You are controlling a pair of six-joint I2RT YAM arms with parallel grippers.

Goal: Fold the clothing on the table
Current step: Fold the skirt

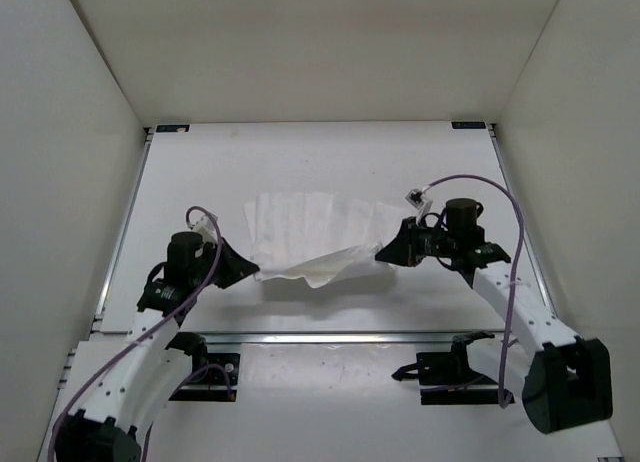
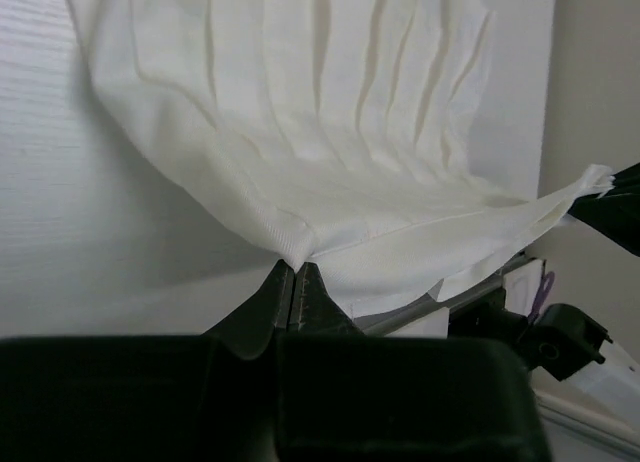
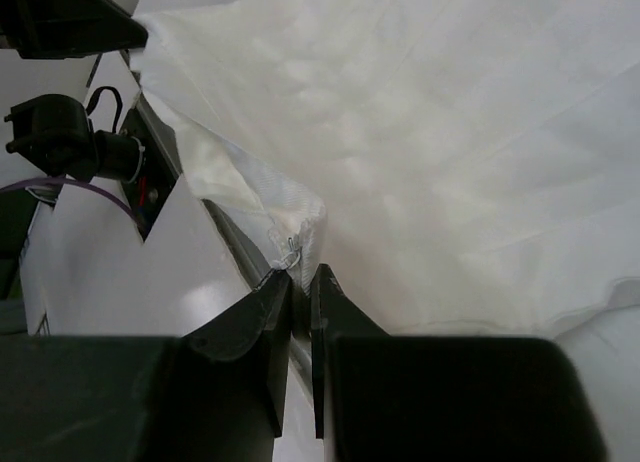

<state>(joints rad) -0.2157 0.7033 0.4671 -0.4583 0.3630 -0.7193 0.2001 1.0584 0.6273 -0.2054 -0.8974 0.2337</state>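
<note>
The left end effector (image 1: 255,274) and right end effector (image 1: 382,250) each pinched a near corner of the clothing (image 1: 310,227), holding that edge above the table (image 1: 300,162); the far part lay flat mid-table.

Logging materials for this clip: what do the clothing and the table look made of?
The clothing: thin white woven fabric, matte, maybe cotton; it holds pressed pleats and drapes softly. The table: hard, smooth white board, possibly laminate, faint sheen; its edge rails look metal.
</note>
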